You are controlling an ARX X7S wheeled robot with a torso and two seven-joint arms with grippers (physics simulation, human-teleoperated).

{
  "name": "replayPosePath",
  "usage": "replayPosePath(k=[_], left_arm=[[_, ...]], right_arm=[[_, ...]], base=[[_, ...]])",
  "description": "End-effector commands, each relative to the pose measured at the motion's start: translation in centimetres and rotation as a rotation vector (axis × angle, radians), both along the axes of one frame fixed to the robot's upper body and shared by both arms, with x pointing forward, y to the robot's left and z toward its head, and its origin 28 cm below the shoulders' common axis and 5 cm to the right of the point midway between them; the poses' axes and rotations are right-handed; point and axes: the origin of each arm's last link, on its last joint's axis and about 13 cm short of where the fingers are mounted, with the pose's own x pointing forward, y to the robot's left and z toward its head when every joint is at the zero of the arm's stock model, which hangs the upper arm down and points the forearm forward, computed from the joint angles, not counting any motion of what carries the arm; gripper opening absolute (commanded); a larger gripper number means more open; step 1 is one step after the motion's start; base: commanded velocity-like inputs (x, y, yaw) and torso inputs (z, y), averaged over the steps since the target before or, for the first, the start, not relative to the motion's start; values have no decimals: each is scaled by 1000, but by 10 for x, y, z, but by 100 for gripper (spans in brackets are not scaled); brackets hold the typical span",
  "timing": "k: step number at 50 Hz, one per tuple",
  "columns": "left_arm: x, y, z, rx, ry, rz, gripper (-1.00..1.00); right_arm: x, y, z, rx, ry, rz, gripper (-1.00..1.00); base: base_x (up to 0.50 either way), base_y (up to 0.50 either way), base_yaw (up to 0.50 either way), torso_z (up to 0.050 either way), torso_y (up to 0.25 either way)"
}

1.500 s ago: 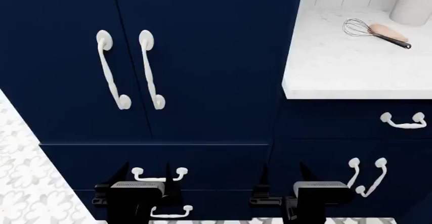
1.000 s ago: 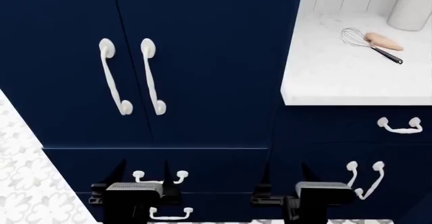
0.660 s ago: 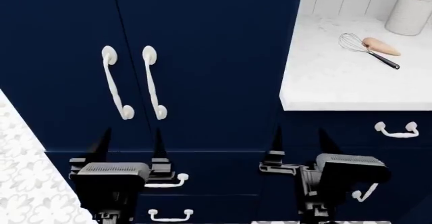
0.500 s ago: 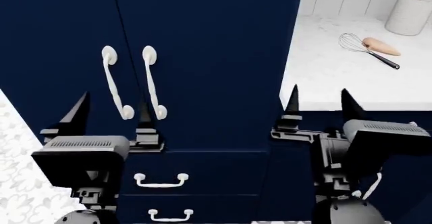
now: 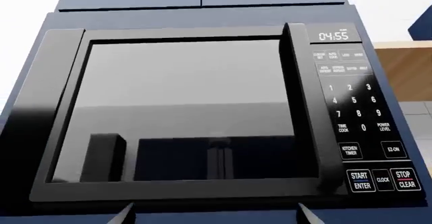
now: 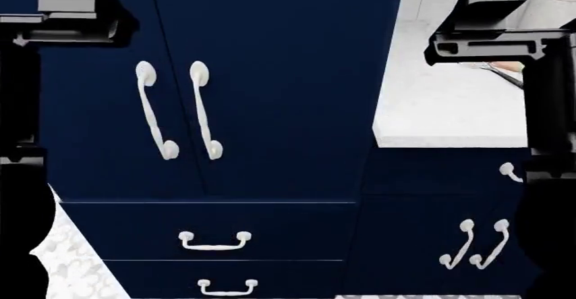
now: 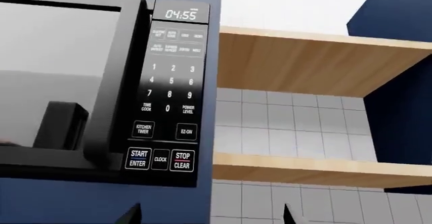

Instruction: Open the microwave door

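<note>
The microwave (image 5: 202,113) is built into the dark blue cabinet, and its black glass door (image 5: 182,107) lies shut and flush. A vertical black handle bar (image 5: 295,97) runs between the window and the keypad (image 5: 354,107); the clock reads 04:55. My left gripper (image 5: 214,218) is open just below the door's lower edge, with only its two fingertips showing. My right gripper (image 7: 210,216) is open too, below the microwave's keypad (image 7: 169,92) side. In the head view the microwave is out of sight; my left arm (image 6: 67,9) and right arm (image 6: 495,22) reach up past the top edge.
Tall blue cabinet doors with white handles (image 6: 175,110) stand below, above drawers (image 6: 214,239). A white countertop (image 6: 450,103) lies to the right, holding a partly hidden whisk (image 6: 508,74). Wooden shelves (image 7: 304,62) and a tiled wall (image 7: 290,128) sit right of the microwave.
Both arms rose from in front of the drawers to the top of the head view, so the grippers now leave that view's upper edge. The head view has tilted slightly.
</note>
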Motion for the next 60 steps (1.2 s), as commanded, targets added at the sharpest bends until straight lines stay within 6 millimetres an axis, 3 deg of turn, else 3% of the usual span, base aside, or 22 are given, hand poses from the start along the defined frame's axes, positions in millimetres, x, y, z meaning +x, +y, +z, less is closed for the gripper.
replayPosePath(k=[1,35,43,60], left_arm=[[-11,5,28,8,-67,11,100],[-12,5,27,-6,-48,1,100],[-12,5,26,-3,-47,6,100],[-13,6,28,-6,-53,5,100]], right_arm=[[-15,-1,27,-36,-89,-4,100],[-11,1,17,-12,-44,35,100],[-10,2,15,-20,-40,46,100],[-12,3,14,-24,-39,54,100]], base=[[0,0,0,0,0],[0,-456,0,0,0],[12,-32,0,0,0],[401,0,0,0,0]])
